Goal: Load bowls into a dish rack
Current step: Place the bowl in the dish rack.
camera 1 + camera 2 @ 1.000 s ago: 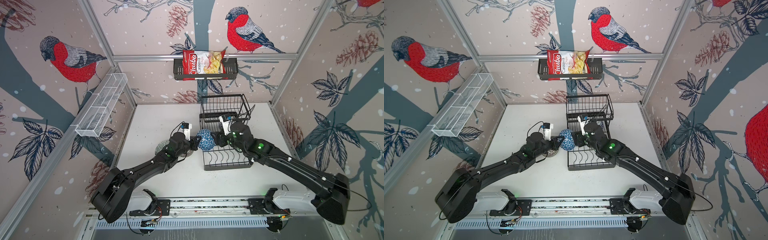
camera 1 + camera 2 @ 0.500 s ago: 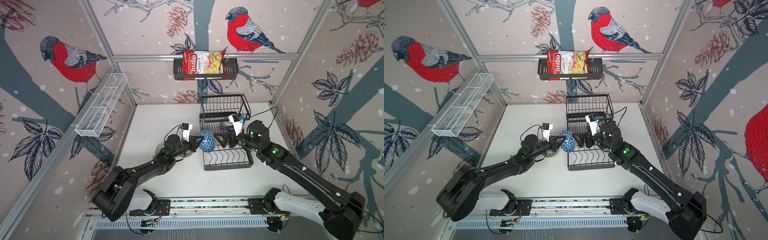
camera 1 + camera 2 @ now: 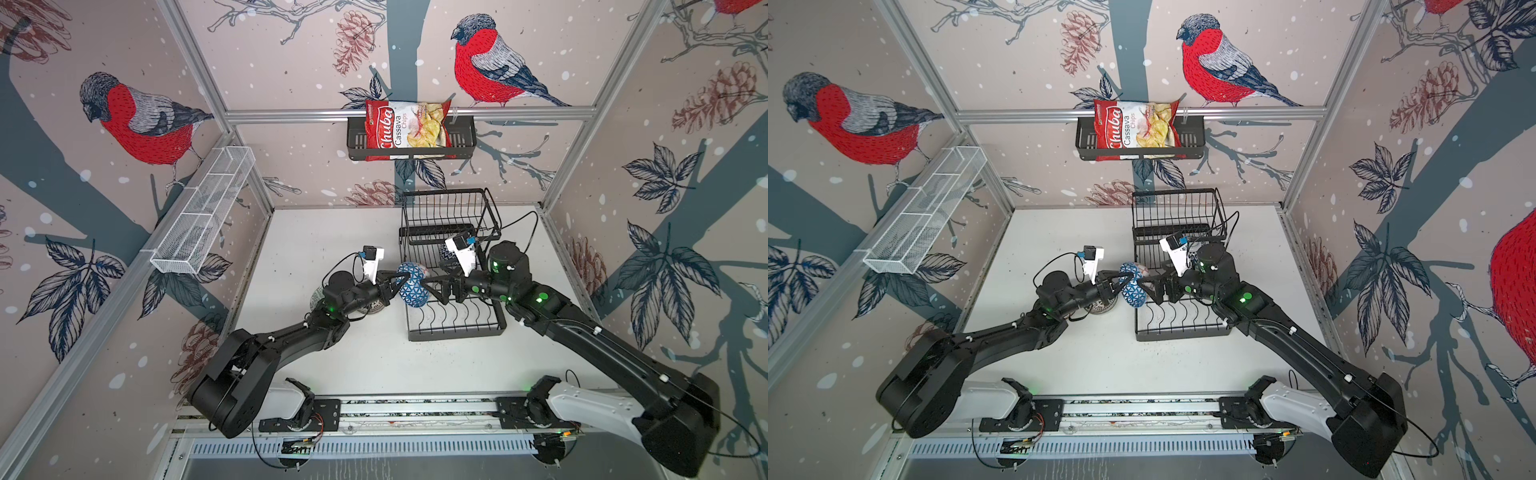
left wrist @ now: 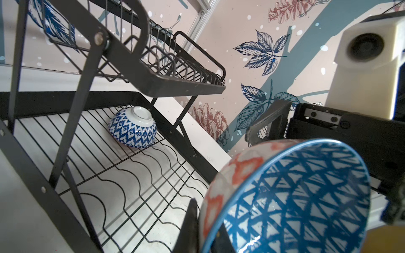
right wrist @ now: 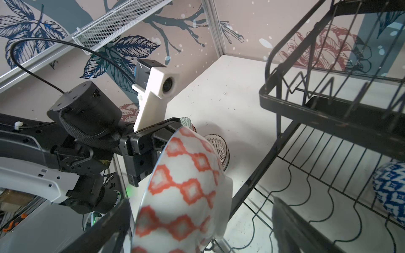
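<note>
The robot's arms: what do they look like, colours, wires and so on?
Both the left arm and right arm are chunky black jointed segments on white base housings. Small green lights glow near the wrists. A white blocky camera mount sits above each wrist, fed by a thin looping black cable. The left gripper and right gripper have slim black wedge-shaped fingers.

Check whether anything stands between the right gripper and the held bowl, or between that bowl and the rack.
Nothing visible does. The open right gripper faces the orange-diamond ceramic bowl that the left gripper holds. The wavy slots of the black wire dish rack lie bare; a blue-and-white bowl sits upturned farther back.
</note>
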### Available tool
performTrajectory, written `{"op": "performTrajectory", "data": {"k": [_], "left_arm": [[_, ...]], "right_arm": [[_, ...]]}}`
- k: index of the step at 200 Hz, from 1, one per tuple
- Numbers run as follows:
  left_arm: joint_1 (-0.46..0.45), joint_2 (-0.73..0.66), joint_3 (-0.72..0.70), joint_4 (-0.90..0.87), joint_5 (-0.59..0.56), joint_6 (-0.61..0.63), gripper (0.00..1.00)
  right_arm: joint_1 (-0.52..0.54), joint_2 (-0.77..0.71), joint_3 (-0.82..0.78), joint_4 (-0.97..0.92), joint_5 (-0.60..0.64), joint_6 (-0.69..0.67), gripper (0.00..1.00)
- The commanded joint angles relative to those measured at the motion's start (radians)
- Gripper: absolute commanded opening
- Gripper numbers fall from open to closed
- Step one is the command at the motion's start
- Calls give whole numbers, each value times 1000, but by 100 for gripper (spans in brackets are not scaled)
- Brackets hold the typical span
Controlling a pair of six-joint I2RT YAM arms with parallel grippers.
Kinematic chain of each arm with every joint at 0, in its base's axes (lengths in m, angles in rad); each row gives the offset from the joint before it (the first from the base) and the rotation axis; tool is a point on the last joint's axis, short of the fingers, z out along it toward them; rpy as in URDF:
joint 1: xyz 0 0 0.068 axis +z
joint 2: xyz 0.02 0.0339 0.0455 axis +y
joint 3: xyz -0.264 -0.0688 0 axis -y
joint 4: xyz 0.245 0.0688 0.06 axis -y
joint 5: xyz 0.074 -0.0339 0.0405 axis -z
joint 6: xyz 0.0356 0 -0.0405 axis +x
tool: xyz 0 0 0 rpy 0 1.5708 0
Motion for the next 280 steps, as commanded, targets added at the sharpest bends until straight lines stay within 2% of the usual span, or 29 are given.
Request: {"op": "performTrajectory", "data": {"k": [1,116,227,280], "left_arm": [[2,1,-2,139,40,-20,0],[13,16,-1,218,53,-59,0],[14,34,4,226,62,-78,0],[14,35,4,228,57,-79,0]], "right_arm": [[0,7,-6,33,-44,-8,100],[0,53,-21,86,-178,4,100],[0,60,-26,138,-214,22,85],[-1,74,-22,133,-229,26,83]]}}
